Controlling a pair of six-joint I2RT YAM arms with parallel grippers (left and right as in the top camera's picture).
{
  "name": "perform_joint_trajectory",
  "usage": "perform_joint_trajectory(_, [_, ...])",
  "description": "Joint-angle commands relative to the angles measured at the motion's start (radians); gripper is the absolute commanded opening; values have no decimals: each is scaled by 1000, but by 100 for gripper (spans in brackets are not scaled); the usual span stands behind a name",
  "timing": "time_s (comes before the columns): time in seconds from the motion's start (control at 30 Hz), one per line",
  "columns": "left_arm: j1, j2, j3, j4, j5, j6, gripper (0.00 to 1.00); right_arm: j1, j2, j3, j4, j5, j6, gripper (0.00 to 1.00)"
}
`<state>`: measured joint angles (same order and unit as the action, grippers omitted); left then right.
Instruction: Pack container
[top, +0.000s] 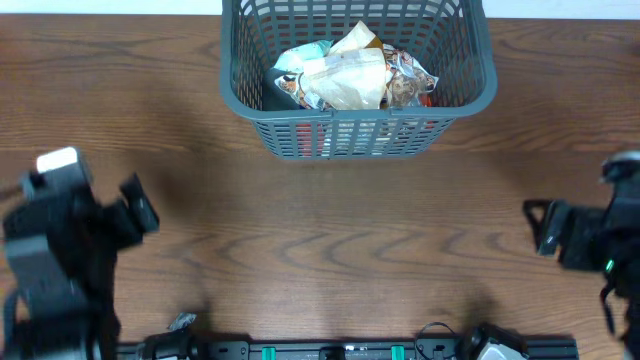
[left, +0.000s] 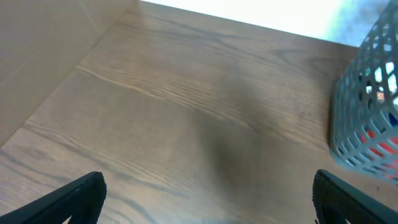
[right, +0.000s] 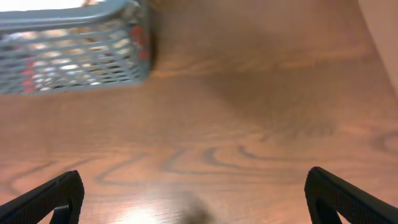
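The container (top: 356, 132), a dark grey slotted basket, stands at the table's far middle edge. Several crumpled snack packets (top: 352, 78) lie heaped inside it. My left gripper (top: 138, 214) hovers at the left of the table, well short of the basket. Its fingers (left: 82, 195) are spread wide with only bare wood between them, so it is open, and the basket's corner (left: 365, 118) shows at the right of the left wrist view. At the right side my right gripper (top: 541, 226) is also open and empty. The basket wall (right: 74, 61) sits far upper left of its fingertips (right: 343, 196).
The wooden table (top: 330, 250) stretches between the two arms. A black rail with green-marked fittings (top: 340, 350) runs along the near edge. A pale wall or board (left: 43, 37) borders the table at the left of the left wrist view.
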<state>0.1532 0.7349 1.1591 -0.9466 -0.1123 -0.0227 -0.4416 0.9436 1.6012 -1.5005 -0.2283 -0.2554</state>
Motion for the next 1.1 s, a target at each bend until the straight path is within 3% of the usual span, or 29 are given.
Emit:
perform_joint_trajectory(0.0, [-4,-122,-81,-15,-25,-9,99,74,-97,-40,-16,23,-23,91])
perform_joint_trajectory(0.37, [-14,-388,-190,-135,-48,-119,99,196,-457,-234,-46,15,-1,94])
perform_joint_trajectory(0.63, [-19,-455,-207,-163,-80,-191,99,207,-716,-288,-119,26,52,99])
perform_joint_trajectory(1.07, [-166,-455,-380,44,-84,-227,99,206,-937,-273,-141,26,3,99])
